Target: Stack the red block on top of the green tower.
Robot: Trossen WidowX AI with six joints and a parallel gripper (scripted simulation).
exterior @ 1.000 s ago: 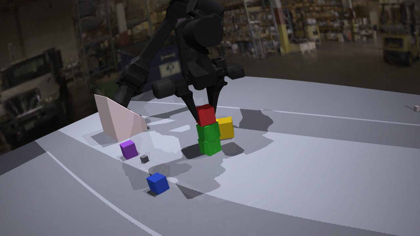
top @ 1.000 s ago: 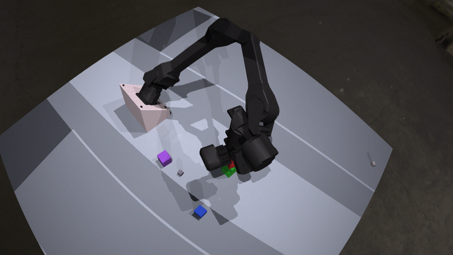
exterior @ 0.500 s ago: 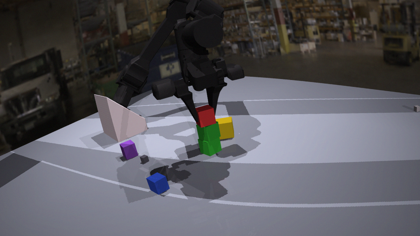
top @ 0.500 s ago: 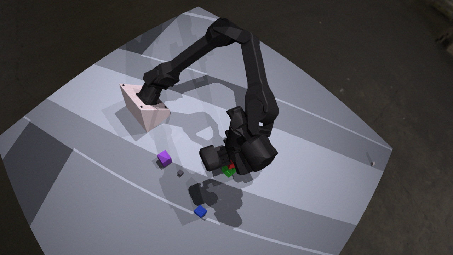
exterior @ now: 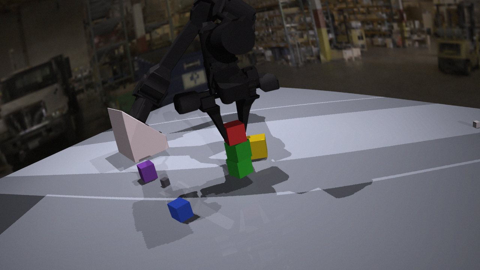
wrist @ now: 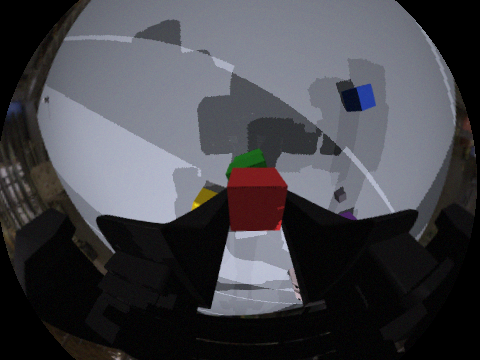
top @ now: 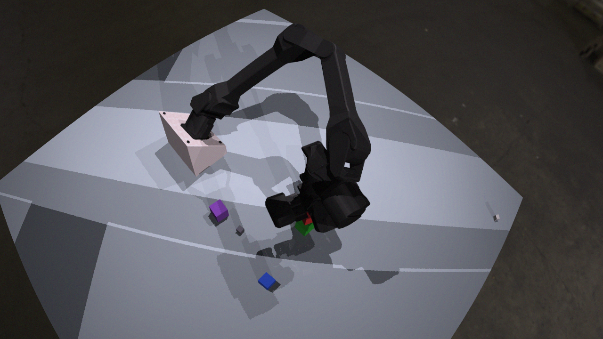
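The red block (top: 307, 219) (exterior: 236, 133) (wrist: 257, 206) sits between the fingertips, directly above the green tower (top: 304, 228) (exterior: 239, 151) (wrist: 247, 162). The tower is two green blocks high and upright, with its two blocks slightly turned against each other. In the exterior view the red block's underside appears to meet the tower's top, with a slight offset to the left. My gripper (exterior: 236, 131) (wrist: 254, 192) is shut on the red block, one finger on each side. In the top view the arm covers most of the block and the tower.
A yellow block (exterior: 259, 147) (wrist: 202, 198) stands close behind the tower. A purple block (top: 218, 210) (exterior: 147, 171), a small grey cube (top: 240, 230) (exterior: 164, 182) and a blue block (top: 266, 280) (exterior: 180, 210) (wrist: 367, 97) lie around it. A tiny white cube (top: 496, 217) (exterior: 476, 124) is far right.
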